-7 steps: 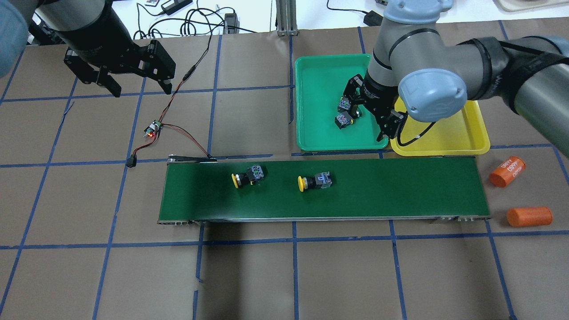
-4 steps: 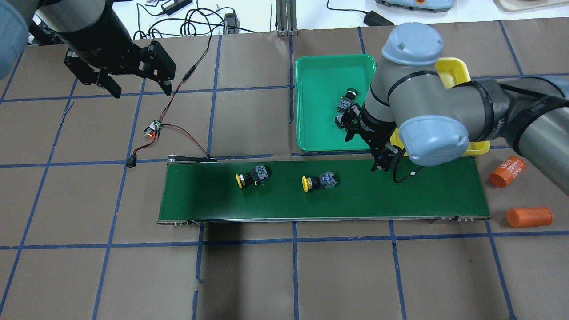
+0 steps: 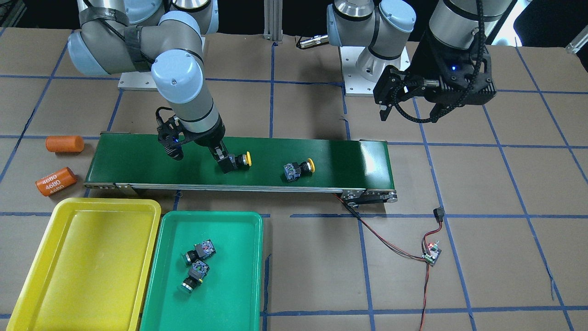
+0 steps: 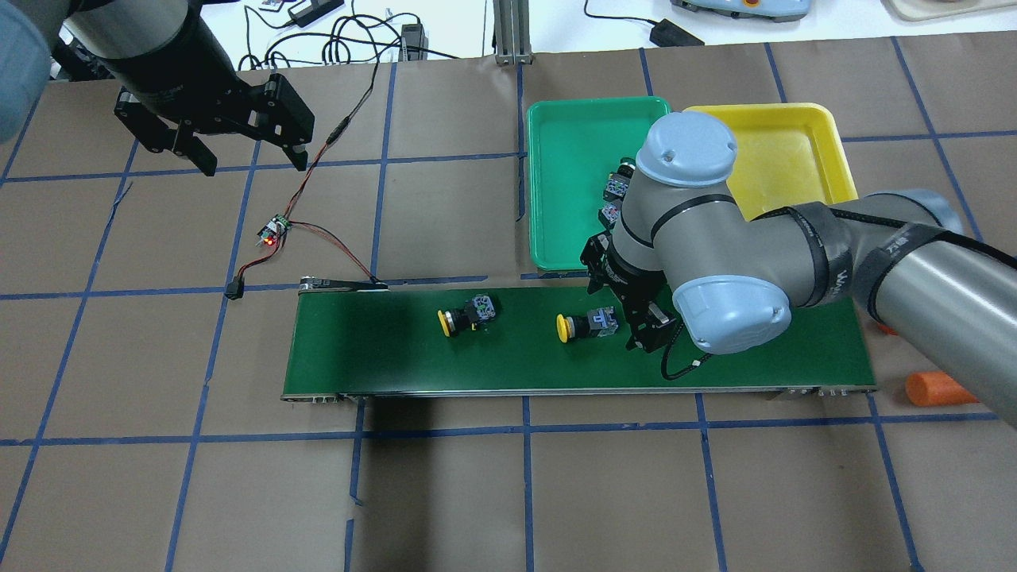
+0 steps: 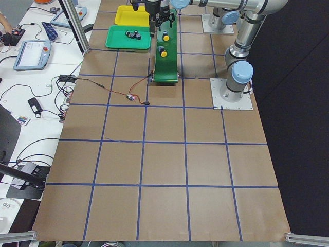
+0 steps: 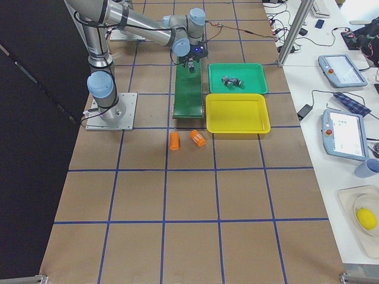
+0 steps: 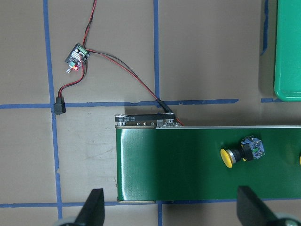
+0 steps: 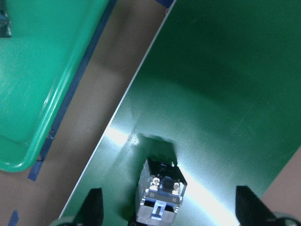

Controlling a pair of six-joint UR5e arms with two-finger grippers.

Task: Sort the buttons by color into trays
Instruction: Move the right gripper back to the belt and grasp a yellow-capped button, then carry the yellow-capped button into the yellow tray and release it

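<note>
Yellow domed button [image 4: 586, 325] on fine-textured green belt [image 4: 397, 349], loose inside wide-open right tool [image 8: 171, 208]

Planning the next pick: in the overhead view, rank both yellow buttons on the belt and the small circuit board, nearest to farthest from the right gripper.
From the right gripper:
1. Right yellow button, mid conveyor belt, just at the gripper.
2. Left yellow button, further left on the belt.
3. Circuit board, off the belt, far left.
</note>
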